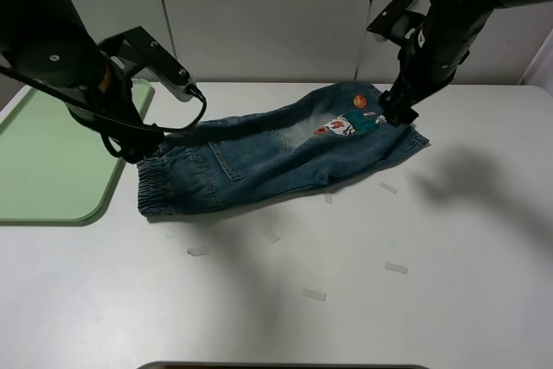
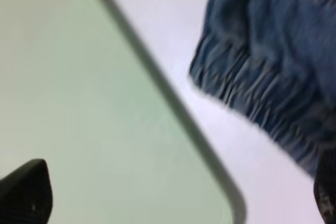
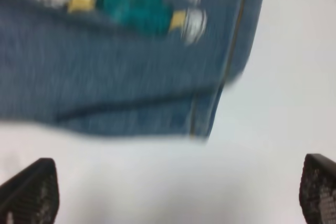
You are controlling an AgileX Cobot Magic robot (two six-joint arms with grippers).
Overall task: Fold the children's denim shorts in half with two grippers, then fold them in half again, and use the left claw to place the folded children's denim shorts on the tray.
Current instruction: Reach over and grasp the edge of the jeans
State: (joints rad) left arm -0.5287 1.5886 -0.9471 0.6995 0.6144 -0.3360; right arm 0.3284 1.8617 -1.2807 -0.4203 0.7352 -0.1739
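The denim shorts (image 1: 259, 157) lie on the white table, elastic waistband to the left, cartoon patches (image 1: 350, 123) showing near the right end. The left claw (image 1: 138, 149) hangs over the waistband's left edge, between the shorts and the tray (image 1: 52, 153). In the left wrist view its gripper (image 2: 173, 203) is open and empty, with the waistband (image 2: 252, 103) and the tray rim (image 2: 173, 103) beneath. The right gripper (image 1: 397, 114) hovers at the leg hem. In the right wrist view it (image 3: 173, 192) is open and empty, just off the hem (image 3: 210, 114).
Several small white tape strips lie on the table in front of the shorts, such as one at the right (image 1: 396, 267) and one nearer the front (image 1: 314, 295). A pale wall stands behind the table. The tray sits at the table's left edge.
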